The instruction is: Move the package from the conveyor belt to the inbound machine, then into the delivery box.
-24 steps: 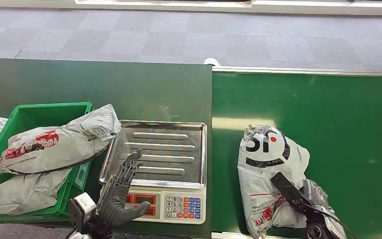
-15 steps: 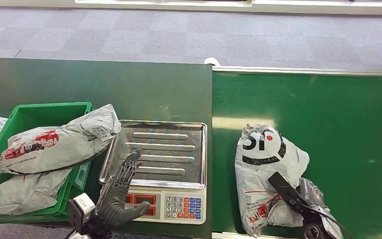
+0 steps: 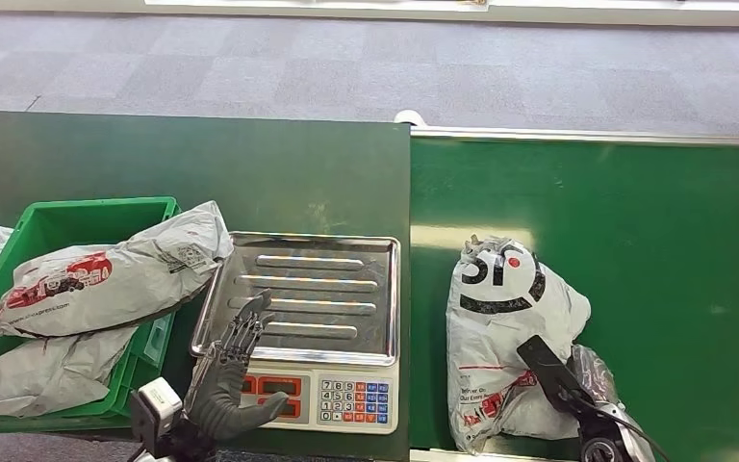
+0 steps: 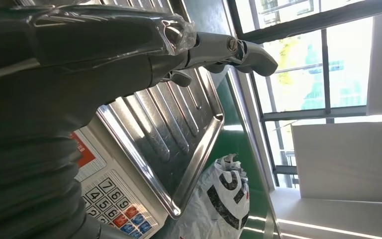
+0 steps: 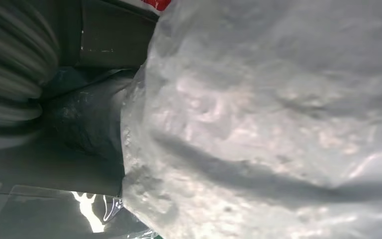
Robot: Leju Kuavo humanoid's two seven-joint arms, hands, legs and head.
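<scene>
On conveyor belt (image 3: pixel 635 221), right hand (image 3: pixel 563 380) grips package (image 3: pixel 505 327); left hand (image 3: pixel 226 371) empty.

left hand (image 3: pixel 234 371): dark grey, jointed fingers | right hand (image 3: pixel 577 399): black, cabled

The scale (image 3: pixel 298 289) tray lies bare, open from above. Left of the scale, bags (image 3: pixel 106 274) fill the bin (image 3: pixel 87 214); the left hand (image 3: pixel 231 371) hovers over the scale's front edge.

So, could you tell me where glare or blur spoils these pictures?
Head view: sharp, with a pale glare band on the belt and sheen on the scale's tray. Left wrist view: windows blown out bright, the left hand dark against them. Right wrist view: package too close, soft.
</scene>
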